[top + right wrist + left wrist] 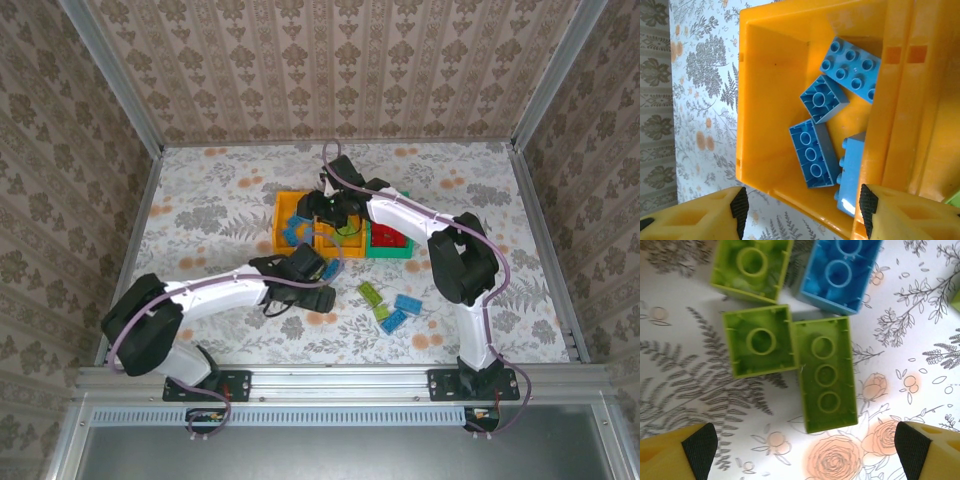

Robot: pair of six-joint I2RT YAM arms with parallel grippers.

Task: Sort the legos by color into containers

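Now, at the left gripper point(802, 457): released, empty, with three lime green legos point(825, 375) upturned just ahead, one blue lego point(840, 272) beyond. At the right gripper point(802, 212): released too, over an orange container point(770, 75) with four blue legos point(812, 152).

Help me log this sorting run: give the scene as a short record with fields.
left gripper: open, above lime bricks and a loose blue brick on the table
right gripper: open, over an orange bin
orange bin contents: four blue bricks
green bin: holds red bricks
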